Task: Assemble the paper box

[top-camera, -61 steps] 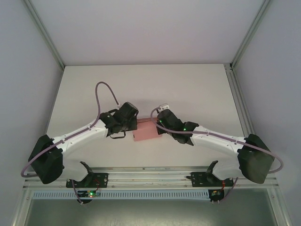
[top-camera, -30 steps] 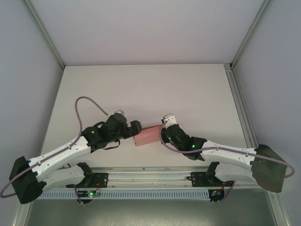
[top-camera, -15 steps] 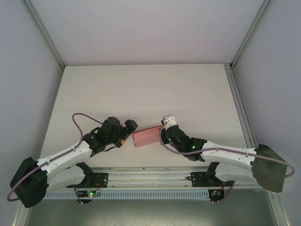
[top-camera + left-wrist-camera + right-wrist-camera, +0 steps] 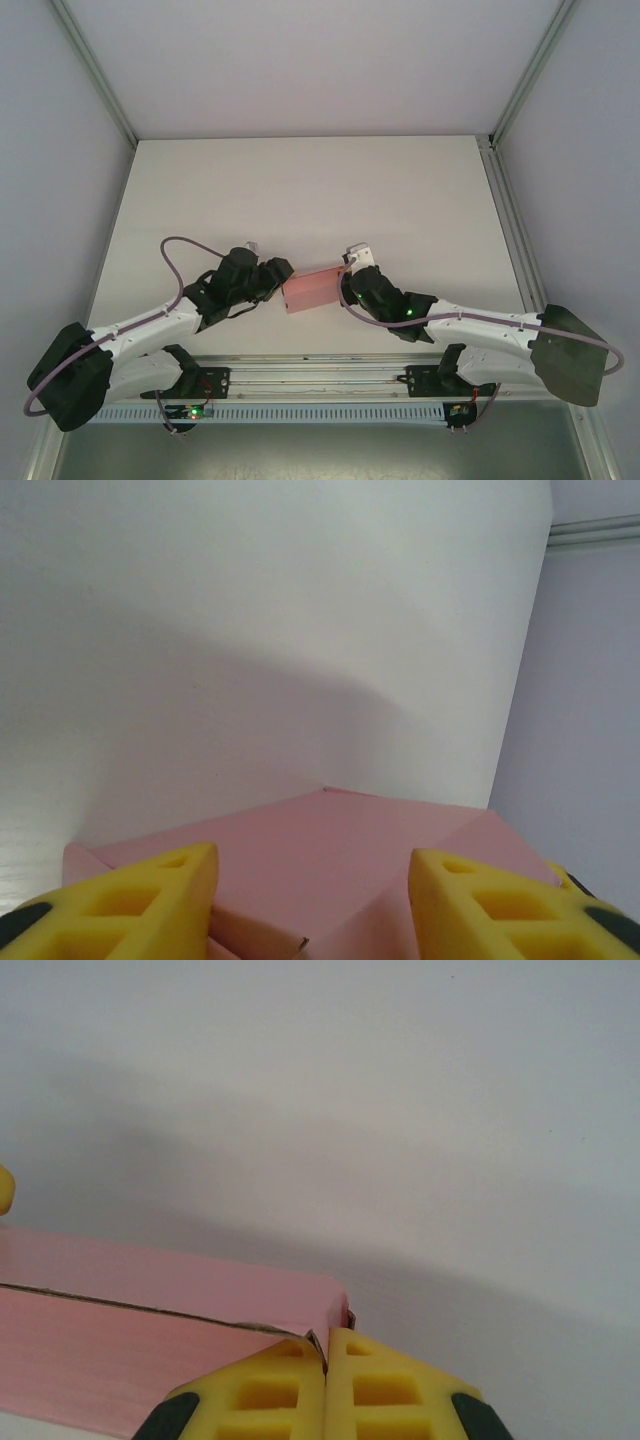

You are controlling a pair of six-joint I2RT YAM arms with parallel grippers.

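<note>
The paper box [image 4: 312, 289] is a small shallow pink card box, held a little off the white table [image 4: 300, 180] between the two arms. My right gripper [image 4: 345, 283] is shut on the thin card edge at the box's right end; in the right wrist view the yellow fingers [image 4: 270, 1390] pinch that edge at the corner of the box [image 4: 150, 1300]. My left gripper [image 4: 281, 272] is at the box's left end. In the left wrist view its yellow fingers [image 4: 130, 905] stand apart, astride the near corner of the box [image 4: 340, 850]. Whether they touch the card is unclear.
Grey walls and aluminium frame posts [image 4: 100, 90] close in the table on the left, right and back. The arms' bases and a rail [image 4: 320, 380] run along the near edge. Bare white table lies behind the box.
The left arm drew back from the box's left end, then came in again, and its jaws have widened. The right gripper kept its hold, with the box barely moved.
</note>
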